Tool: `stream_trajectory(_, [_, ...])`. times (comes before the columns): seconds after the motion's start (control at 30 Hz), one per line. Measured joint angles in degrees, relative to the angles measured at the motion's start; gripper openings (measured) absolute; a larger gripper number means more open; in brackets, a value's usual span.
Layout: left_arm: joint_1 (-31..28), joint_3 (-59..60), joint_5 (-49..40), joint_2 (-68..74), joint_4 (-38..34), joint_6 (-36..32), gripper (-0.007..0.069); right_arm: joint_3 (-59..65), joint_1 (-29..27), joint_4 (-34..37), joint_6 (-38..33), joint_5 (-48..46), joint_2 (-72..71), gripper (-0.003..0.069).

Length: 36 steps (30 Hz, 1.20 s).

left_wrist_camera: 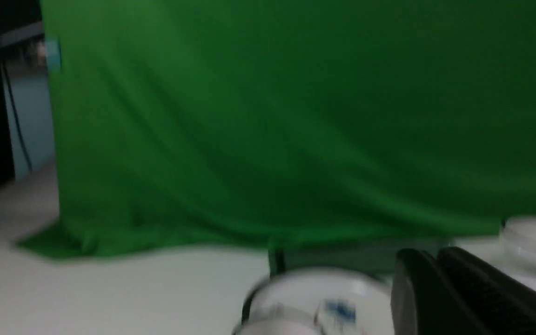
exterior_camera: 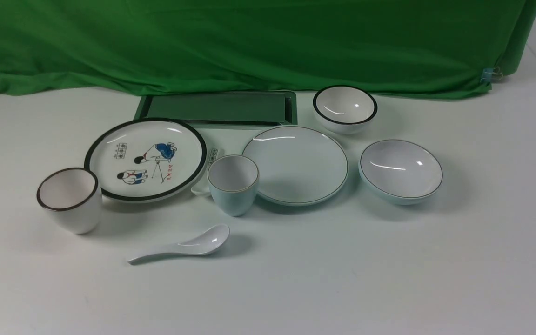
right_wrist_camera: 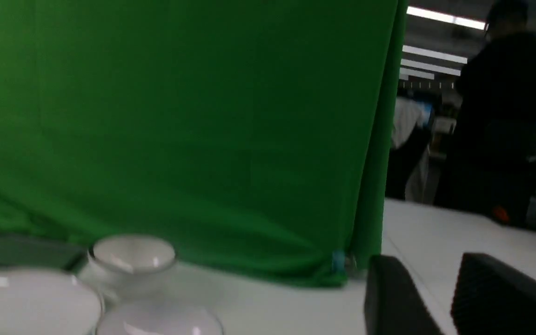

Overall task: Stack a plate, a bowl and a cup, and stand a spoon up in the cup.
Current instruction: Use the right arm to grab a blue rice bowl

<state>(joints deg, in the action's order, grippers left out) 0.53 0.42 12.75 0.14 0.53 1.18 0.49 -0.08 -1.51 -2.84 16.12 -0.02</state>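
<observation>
Before you, a pale blue-white round plate (exterior_camera: 300, 167) with a thin dark rim lies flat, between a small pale blue handleless cup (exterior_camera: 233, 186), upright, and a wide shallow pale blue bowl (exterior_camera: 400, 172), upright. Nearer you lies a glossy white ceramic soup spoon (exterior_camera: 193, 245).

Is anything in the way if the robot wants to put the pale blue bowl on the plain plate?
Nothing visible stands between the pale blue bowl and the plain plate. The black-rimmed bowl sits farther back, and the pale blue cup is on the plate's other side.
</observation>
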Motion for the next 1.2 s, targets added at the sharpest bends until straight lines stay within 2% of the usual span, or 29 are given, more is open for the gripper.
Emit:
stream_trajectory(0.07, [0.00,0.00,4.26,0.00,0.07,0.02,-0.0009,0.00,0.00,-0.07,2.84,2.88,0.00,0.0242])
stream_trajectory(0.13, [0.00,0.00,13.59,0.00,0.23,-0.08,-0.0009,0.00,0.00,-0.07,12.83,9.99,0.00,0.0242])
stream_trajectory(0.17, [0.00,0.00,14.84,0.00,0.27,0.18,-0.0009,0.00,0.00,-0.09,14.37,10.82,0.00,0.0242])
stream_trajectory(0.23, [0.00,0.00,21.87,-0.02,0.45,4.80,-0.0009,0.00,0.00,-0.09,20.71,13.59,0.00,0.0242])
stream_trajectory(0.37, [0.00,-0.55,25.62,0.12,-1.30,7.85,-0.0009,-0.16,0.00,-0.14,23.19,14.21,0.05,0.0223])
stream_trajectory(0.47, [0.00,-9.31,19.64,4.08,-2.03,7.93,-0.0009,-5.90,0.00,-0.14,20.30,10.63,3.98,0.0094])
stream_trajectory(0.5, [0.00,-10.91,18.36,4.93,-2.03,7.86,-0.0009,-7.10,0.00,-0.14,19.37,10.14,4.82,0.0076])
stream_trajectory(0.57, [0.00,-22.66,8.00,12.59,-2.03,6.73,-0.0009,-17.14,0.00,-0.14,11.18,5.94,12.44,0.0022])
stream_trajectory(0.63, [0.00,-26.33,5.13,15.89,-2.03,5.69,-0.0009,-20.45,0.00,-0.14,8.37,4.19,15.71,0.0018])
stream_trajectory(0.7, [0.00,-33.00,0.48,25.07,-2.03,3.74,-0.0009,-27.18,0.00,-0.14,3.62,-0.10,24.18,0.0015])
stream_trajectory(0.83, [0.00,-40.33,-10.35,38.77,-2.26,3.19,-0.0009,-34.03,0.05,-0.14,1.90,-9.64,39.36,0.0015])
stream_trajectory(0.9, [0.35,-44.48,-20.36,46.03,-3.74,3.04,-0.0009,-37.78,0.98,-0.14,1.90,-19.93,46.59,0.0015])
stream_trajectory(0.93, [0.41,-44.87,-21.33,46.03,-3.74,3.06,-0.0009,-38.14,1.14,-0.14,1.90,-21.00,47.30,0.0015])
stream_trajectory(1.0, [1.41,-49.36,-33.10,54.54,-6.39,1.03,-0.0009,-42.97,3.96,0.58,0.84,-34.04,57.60,0.0015])
stream_trajectory(1.1, [2.42,-52.26,-40.03,60.87,-10.24,-3.65,-0.0009,-48.55,7.36,2.97,-3.90,-45.33,68.01,0.0015])
stream_trajectory(1.2, [3.93,-53.32,-42.14,66.18,-16.81,-9.76,-0.0009,-56.70,9.98,6.90,-7.66,-52.64,79.69,0.0040])
